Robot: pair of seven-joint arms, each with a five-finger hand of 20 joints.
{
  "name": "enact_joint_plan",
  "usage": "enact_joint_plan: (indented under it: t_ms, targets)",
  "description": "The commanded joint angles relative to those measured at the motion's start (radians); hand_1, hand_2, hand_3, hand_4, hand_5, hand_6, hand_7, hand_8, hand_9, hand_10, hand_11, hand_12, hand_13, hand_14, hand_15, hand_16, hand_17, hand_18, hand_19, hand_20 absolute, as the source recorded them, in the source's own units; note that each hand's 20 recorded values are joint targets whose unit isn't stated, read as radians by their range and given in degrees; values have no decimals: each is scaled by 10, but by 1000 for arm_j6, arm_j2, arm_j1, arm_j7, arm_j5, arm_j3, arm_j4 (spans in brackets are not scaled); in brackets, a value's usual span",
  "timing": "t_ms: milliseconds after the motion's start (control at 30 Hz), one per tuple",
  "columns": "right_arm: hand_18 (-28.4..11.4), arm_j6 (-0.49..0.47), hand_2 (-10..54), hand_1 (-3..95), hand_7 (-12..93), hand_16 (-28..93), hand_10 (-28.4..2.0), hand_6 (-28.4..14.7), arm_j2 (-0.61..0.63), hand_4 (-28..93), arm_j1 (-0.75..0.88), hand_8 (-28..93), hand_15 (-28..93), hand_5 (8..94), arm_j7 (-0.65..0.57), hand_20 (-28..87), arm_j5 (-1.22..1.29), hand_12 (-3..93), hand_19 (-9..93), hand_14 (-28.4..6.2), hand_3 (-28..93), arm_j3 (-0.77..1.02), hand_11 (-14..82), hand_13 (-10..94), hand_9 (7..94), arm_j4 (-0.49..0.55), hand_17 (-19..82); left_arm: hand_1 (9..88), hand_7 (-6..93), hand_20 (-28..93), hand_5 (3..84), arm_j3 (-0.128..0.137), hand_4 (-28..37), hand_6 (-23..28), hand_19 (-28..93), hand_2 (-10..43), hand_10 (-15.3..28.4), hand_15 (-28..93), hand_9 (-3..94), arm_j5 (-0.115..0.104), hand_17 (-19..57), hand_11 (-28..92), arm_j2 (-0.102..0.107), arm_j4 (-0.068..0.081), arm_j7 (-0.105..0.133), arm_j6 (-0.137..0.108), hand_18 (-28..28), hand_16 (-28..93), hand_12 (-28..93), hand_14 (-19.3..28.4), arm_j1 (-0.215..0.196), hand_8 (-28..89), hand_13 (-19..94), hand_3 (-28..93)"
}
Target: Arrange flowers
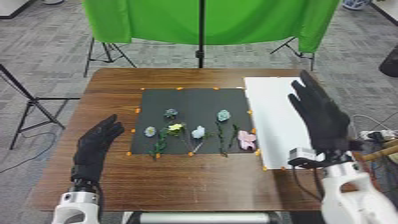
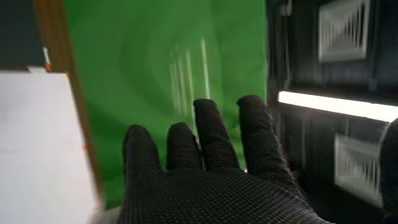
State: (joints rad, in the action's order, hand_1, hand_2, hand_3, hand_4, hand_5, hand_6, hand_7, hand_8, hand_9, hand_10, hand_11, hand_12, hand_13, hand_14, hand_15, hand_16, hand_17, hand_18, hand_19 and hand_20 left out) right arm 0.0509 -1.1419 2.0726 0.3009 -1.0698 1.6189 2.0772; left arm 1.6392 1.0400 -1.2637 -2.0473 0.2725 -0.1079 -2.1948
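Black mat (image 1: 189, 97) mid-worktop (image 1: 187, 182), flowers (image 1: 223, 116) lying spread across it. Right hand (image 1: 320, 117) over white sheet (image 1: 269, 107), fingers straight, slightly apart. Left hand (image 1: 91, 147) left of mat, fingers relaxed.

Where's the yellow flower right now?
In the head view, the yellow flower lies on the dark mat, left of the middle, between the white flower on its right and a small pale flower on its left.
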Motion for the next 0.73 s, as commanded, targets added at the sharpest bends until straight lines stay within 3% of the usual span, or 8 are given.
enact_joint_plan:
  t_ms: [33, 200, 733]
  targets:
    - [-84, 70, -32, -18, 69, 56, -115, 17, -12, -214, 43, -80, -32, 263, -1, 167, -40, 73, -10, -61, 789, -20, 5, 163, 286, -11, 63, 245, 106, 219, 454, -13, -228, 29, 58, -21, 124, 215, 429, 18, 36, 141, -12, 0, 2, 20, 136, 44, 147, 165, 0, -45, 316, 675]
    - [-103, 54, -21, -16, 67, 62, -121, 9, -9, -214, 41, -79, 0, 283, 2, 168, -38, 74, -2, -80, 785, -17, 13, 191, 303, -15, 88, 244, 105, 219, 456, -19, -229, 30, 57, -20, 124, 213, 431, 22, 36, 142, -11, 4, 0, 33, 136, 45, 147, 165, 5, -45, 316, 676]
    - [-123, 43, -13, -4, 75, 55, -127, 7, -9, -208, 48, -72, 41, 327, -2, 178, -30, 81, 2, -102, 782, -6, 20, 210, 322, -13, 110, 246, 103, 219, 457, -18, -227, 30, 56, -19, 124, 215, 431, 18, 36, 141, -11, 3, 3, 27, 136, 45, 148, 166, 0, -45, 317, 674]
